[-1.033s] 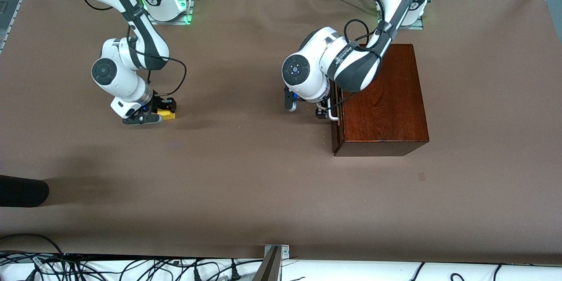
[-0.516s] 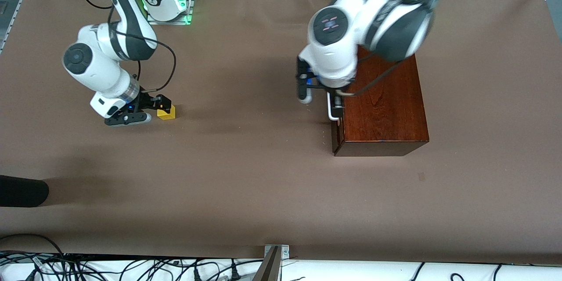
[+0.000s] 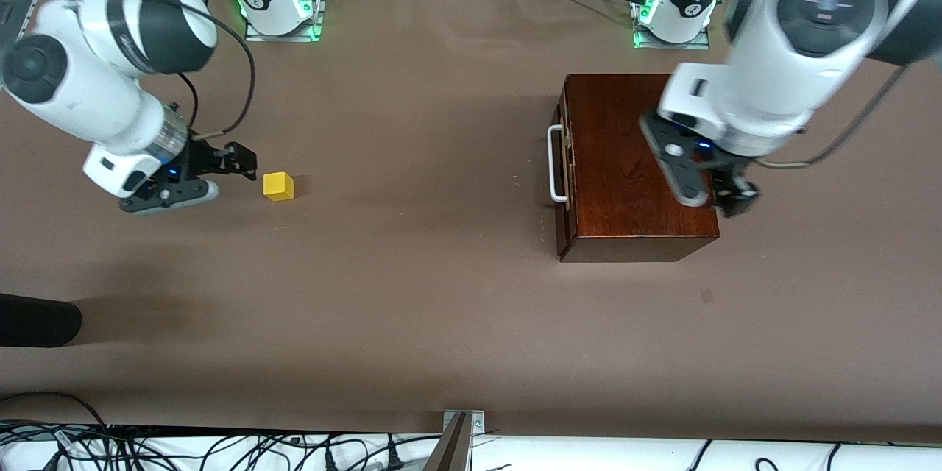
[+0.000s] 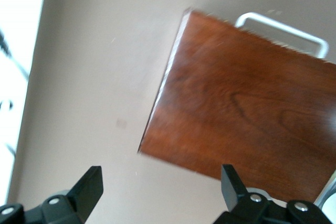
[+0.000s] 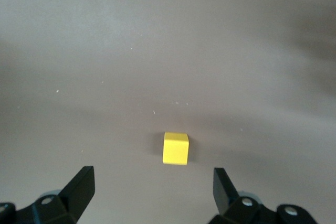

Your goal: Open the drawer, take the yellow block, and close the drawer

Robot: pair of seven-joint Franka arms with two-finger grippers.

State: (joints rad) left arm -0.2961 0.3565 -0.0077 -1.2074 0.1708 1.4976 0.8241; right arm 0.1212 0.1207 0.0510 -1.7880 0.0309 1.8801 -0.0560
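Note:
The yellow block (image 3: 278,186) sits alone on the brown table toward the right arm's end; it also shows in the right wrist view (image 5: 176,148). My right gripper (image 3: 227,175) is open and empty, raised beside the block, apart from it. The drawer (image 3: 564,162) is shut flush in the dark wooden box (image 3: 633,162), its white handle (image 3: 557,164) free. My left gripper (image 3: 712,199) is open and empty, up over the box's corner toward the left arm's end. The left wrist view shows the box top (image 4: 247,103) and handle (image 4: 283,30).
A black object (image 3: 37,320) lies at the table's edge near the front camera, at the right arm's end. A small mark (image 3: 706,296) is on the table nearer the camera than the box. Cables run along the front edge.
The right gripper let go of the yellow block and drew back from it, rising. The left gripper left the drawer handle, rose and swung across the box toward the left arm's end.

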